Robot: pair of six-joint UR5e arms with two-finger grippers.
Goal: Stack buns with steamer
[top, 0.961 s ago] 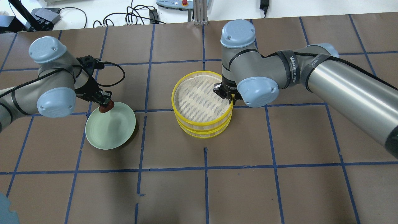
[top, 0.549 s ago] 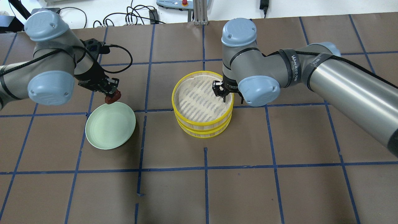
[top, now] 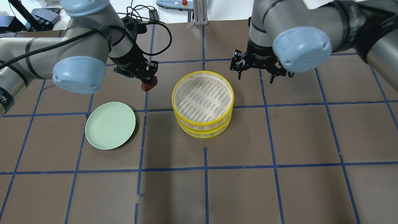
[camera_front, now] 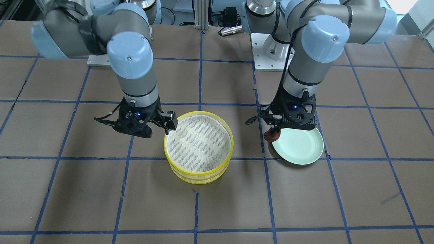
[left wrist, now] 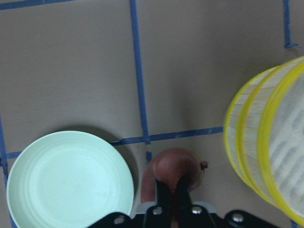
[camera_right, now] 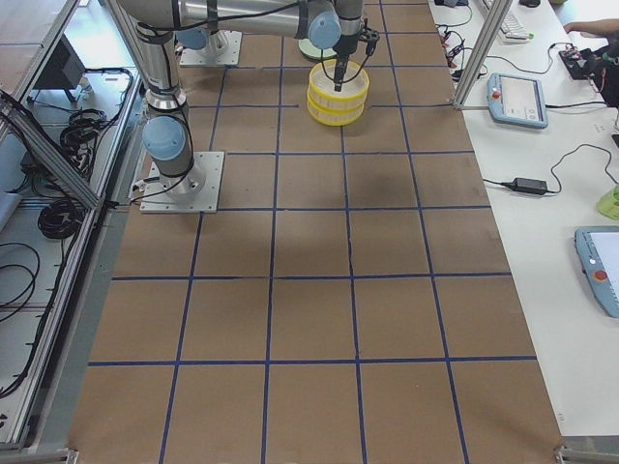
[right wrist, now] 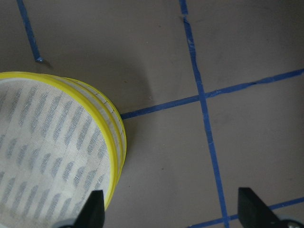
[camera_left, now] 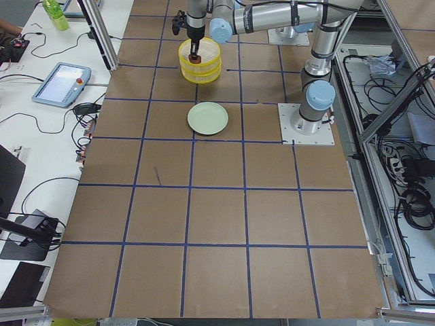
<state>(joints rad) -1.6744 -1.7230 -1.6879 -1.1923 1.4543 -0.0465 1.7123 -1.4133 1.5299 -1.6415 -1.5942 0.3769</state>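
Aloft, the left claw (left wrist: 173,190) pinches the reddish-brown bun (left wrist: 176,164).

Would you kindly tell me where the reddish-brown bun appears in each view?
Front-facing: reddish-brown bun right of centre, by the green plate's rim.
Overhead: upper left of the yellow steamer.
Exterior left: top, before the steamer.
Exterior right: cannot tell.
Left wrist: bottom centre.
Right wrist: not in it.
Landmark: the steamer.

Bun (top: 149,85) reddish-brown, plate (top: 110,125) pale green. Steamer (top: 203,127) yellow-rimmed, cream inside with grey streaks. Table (top: 295,193) brown, blue-gridded.
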